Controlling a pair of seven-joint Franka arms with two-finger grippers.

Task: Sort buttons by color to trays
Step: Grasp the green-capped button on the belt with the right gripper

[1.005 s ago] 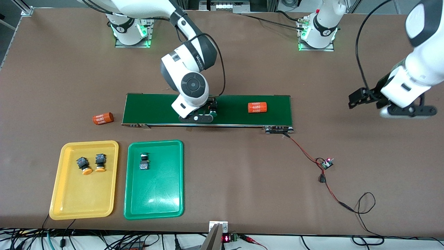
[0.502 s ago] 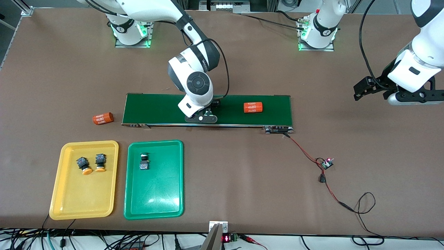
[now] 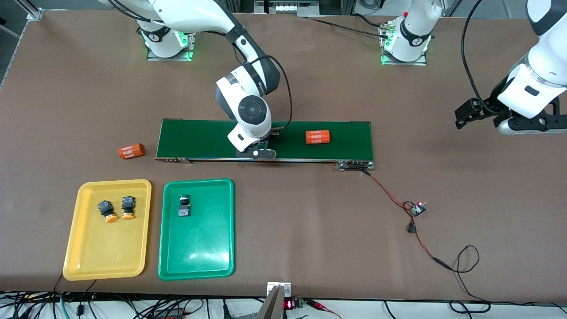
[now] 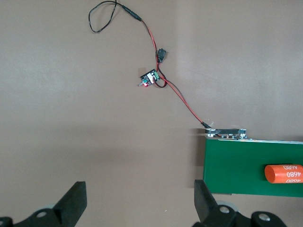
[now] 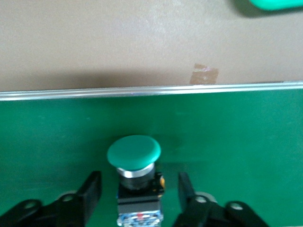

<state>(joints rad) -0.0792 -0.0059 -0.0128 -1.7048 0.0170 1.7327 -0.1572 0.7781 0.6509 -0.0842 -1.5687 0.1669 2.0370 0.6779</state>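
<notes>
Two yellow-capped buttons (image 3: 106, 211) (image 3: 128, 208) lie in the yellow tray (image 3: 106, 252). One green button (image 3: 184, 206) lies in the green tray (image 3: 199, 248). The other green button (image 5: 134, 153) lies on the dark-green conveyor belt (image 3: 199, 139), hidden under the right hand in the front view. My right gripper (image 3: 260, 149) is low over the belt. In the right wrist view it (image 5: 138, 184) is open, with the button's body between its fingers and a gap on each side. My left gripper (image 3: 480, 117) waits open and empty over bare table at the left arm's end (image 4: 139, 194).
An orange "4680" cylinder (image 3: 318, 137) lies on the belt toward the left arm's end. Another (image 3: 131, 151) lies on the table off the belt's other end. A small circuit board (image 3: 417, 208) on red-black wires is wired to the belt's end.
My right gripper has come down on the belt around the green button. The orange cylinder on the belt has drifted toward the right arm's end. My left arm has drawn up and back, then stopped.
</notes>
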